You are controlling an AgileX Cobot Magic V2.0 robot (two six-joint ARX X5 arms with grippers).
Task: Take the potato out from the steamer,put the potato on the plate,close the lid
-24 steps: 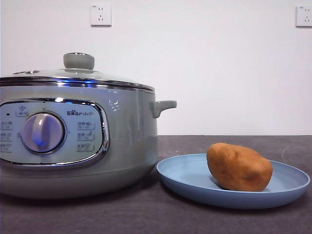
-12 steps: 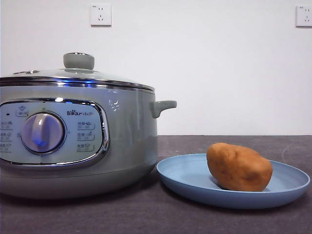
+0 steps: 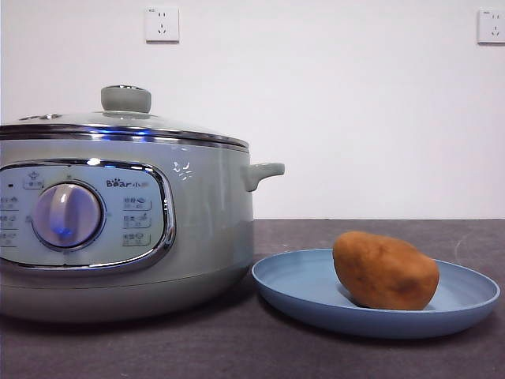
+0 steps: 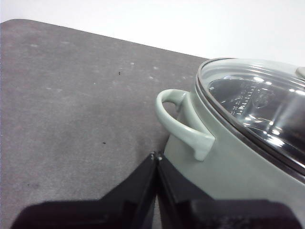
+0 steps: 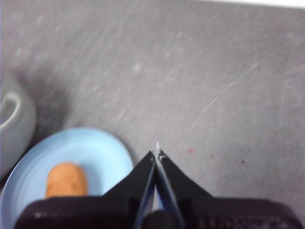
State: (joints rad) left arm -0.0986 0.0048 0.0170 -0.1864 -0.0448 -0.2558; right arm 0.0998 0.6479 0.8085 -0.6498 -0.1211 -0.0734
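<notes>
Potato (image 3: pixel 385 270): lies on its side on the plate (image 3: pixel 300 288), toward the half farther from the steamer; long axis runs roughly across the front view. Nothing holds it.

Plate: on the table (image 3: pixel 197 339), just beside the steamer (image 3: pixel 197 229); I cannot tell whether rim and base touch.

Lid (image 3: pixel 118 125): seated on the steamer's chrome rim, knob (image 3: pixel 126 99) upright and free.

Right gripper (image 5: pixel 157 155): jaws together, empty, high over bare table. The potato (image 5: pixel 66 179) and plate (image 5: pixel 95 148) lie off to one side of it, apart. This is the nearer arm to the potato.

Left gripper (image 4: pixel 156 157): jaws together, empty, over the table beside the steamer's side handle (image 4: pixel 183 121), not touching it; glass lid (image 4: pixel 257 105) seen closed.

My judgement: all three steps look done. No further grasp seems called for; if I moved anything, it would be both arms clear, away from plate and pot.
</notes>
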